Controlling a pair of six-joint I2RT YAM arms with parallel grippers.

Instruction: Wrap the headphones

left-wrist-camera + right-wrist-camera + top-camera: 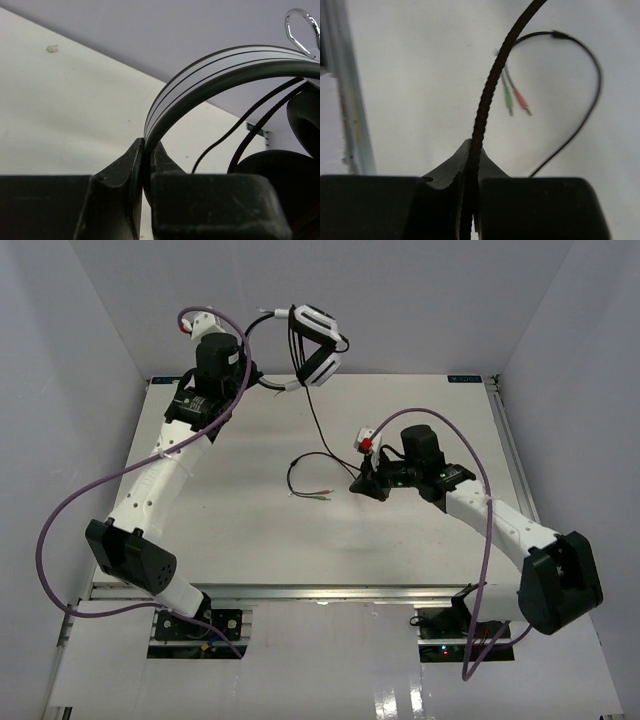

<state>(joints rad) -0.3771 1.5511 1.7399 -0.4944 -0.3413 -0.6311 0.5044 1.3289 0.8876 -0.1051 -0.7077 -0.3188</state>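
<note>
Looks like a robotics lab: white table [250, 540] walled in by plain white panels [70, 340] at left, far and right edges, metal rail [330, 591] and two robot arms [150, 485] bolted along the near edge.

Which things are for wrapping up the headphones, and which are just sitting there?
For the job: headphones, cable, plugs, left gripper pinching the headband, right gripper pinching the cable.
Just there: table, purple robot cables.

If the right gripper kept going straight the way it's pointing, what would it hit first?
Probably the table, close to the green and red plugs; the right gripper is shut on the cable. Depth is hard to judge.
</note>
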